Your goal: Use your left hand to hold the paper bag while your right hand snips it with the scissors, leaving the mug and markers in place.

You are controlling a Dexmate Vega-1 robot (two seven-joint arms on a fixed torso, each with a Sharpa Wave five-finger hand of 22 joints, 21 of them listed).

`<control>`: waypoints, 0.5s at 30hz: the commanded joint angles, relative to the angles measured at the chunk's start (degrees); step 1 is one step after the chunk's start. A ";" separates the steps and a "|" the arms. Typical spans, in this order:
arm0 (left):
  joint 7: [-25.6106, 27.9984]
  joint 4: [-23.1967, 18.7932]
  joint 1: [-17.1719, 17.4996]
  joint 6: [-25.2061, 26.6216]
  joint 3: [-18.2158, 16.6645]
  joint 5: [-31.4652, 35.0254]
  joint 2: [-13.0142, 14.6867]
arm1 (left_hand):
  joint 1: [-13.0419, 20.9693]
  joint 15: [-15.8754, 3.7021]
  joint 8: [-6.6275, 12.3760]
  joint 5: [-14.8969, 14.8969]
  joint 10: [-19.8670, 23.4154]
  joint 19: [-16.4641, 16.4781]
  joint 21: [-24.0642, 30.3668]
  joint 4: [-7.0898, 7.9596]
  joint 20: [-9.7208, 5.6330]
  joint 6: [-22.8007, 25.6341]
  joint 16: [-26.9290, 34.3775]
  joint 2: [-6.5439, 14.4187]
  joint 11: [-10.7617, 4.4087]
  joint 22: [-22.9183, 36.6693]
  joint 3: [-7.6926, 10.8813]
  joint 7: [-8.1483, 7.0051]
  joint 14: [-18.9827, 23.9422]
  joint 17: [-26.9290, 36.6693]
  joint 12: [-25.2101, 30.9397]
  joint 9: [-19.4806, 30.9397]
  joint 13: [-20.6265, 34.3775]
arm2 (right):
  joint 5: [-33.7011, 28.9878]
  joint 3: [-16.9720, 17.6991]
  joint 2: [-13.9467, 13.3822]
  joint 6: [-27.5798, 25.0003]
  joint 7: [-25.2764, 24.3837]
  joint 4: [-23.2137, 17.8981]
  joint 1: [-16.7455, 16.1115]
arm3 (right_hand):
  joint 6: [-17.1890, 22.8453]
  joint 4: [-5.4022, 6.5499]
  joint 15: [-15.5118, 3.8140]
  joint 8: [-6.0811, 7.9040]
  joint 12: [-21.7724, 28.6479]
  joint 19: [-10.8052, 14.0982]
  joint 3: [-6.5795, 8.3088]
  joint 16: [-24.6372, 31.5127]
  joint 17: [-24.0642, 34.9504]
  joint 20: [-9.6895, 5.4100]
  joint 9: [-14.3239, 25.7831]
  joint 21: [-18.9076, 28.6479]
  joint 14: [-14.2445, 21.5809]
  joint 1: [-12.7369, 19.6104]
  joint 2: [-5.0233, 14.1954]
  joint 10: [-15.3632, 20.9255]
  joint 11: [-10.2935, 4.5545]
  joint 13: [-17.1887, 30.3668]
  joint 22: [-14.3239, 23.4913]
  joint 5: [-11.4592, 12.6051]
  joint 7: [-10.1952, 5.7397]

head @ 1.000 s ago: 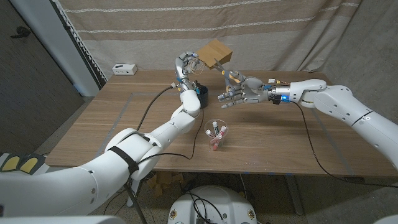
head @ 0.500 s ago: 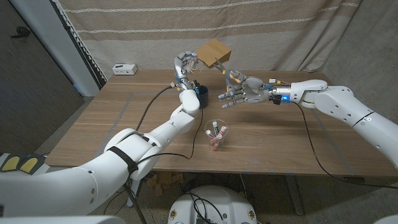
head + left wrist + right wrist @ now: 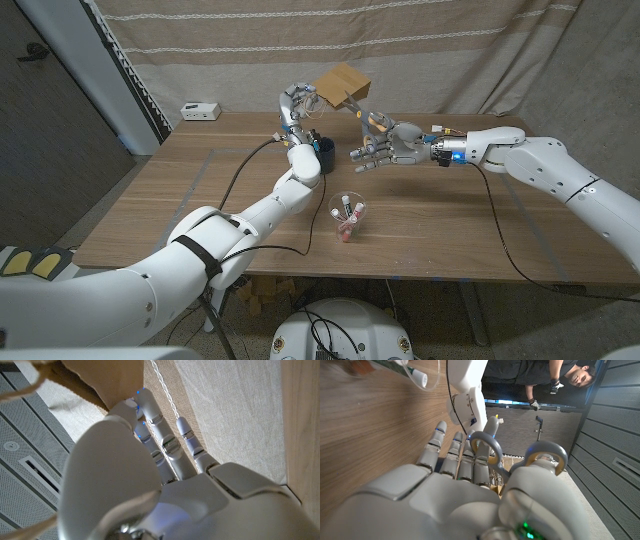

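Note:
My left hand [image 3: 297, 103] holds the brown paper bag [image 3: 343, 85] up in the air above the table's far side; in the left wrist view its fingers [image 3: 150, 415] pinch the bag's edge [image 3: 107, 380]. My right hand [image 3: 385, 143] hovers just right of and below the bag. It grips the grey-handled scissors [image 3: 520, 457], with fingers through the loops, and the blades reach up toward the bag [image 3: 360, 112]. A dark blue mug [image 3: 322, 152] stands under my left hand. A clear cup of markers [image 3: 346, 213] stands nearer the table's middle.
A white box [image 3: 200, 110] sits at the table's far left corner. A curtain hangs behind the table [image 3: 180, 200]. A black cable [image 3: 500, 230] trails from my right arm across the tabletop. A person [image 3: 545, 375] stands beyond the table in the right wrist view.
My right hand has stayed still near the bag. The left hand and bag have stayed where they were.

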 commanded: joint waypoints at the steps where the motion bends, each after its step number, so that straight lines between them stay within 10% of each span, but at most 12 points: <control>1: -0.74 0.03 0.22 -1.04 -0.23 -0.43 -0.04 | -0.64 -0.12 0.28 -0.25 0.63 -0.40 0.83 0.05 -6.67 0.50 0.03 -0.31 0.13 -0.07 0.91 -0.28 0.30 -0.05 -0.24 -0.03 0.07 | -0.01 0.07 -0.35 -0.29 -0.23 -0.19 -0.27 | 0.31 -0.16 0.34 0.12 0.17 0.71 -0.22 -0.15 0.07 -0.03 0.05 -0.04 0.17 0.00 0.08 0.41 -0.15 0.18 0.34 0.04 -0.18; 15: -3.61 -0.02 0.68 -1.47 -0.24 -1.46 -0.39 | -1.35 -0.14 0.33 -1.06 0.94 -0.81 2.21 -0.13 -6.79 0.91 -0.02 -1.12 0.14 -0.54 3.27 -0.17 0.71 -0.12 -0.50 -0.19 -0.24 | -0.54 -0.29 -0.43 -0.67 -0.03 0.24 0.32 | 0.29 -0.22 0.49 0.16 0.17 0.71 -0.27 -0.16 0.08 -0.02 0.07 -0.13 0.18 -0.01 0.01 0.40 -0.21 0.19 0.34 0.06 -0.24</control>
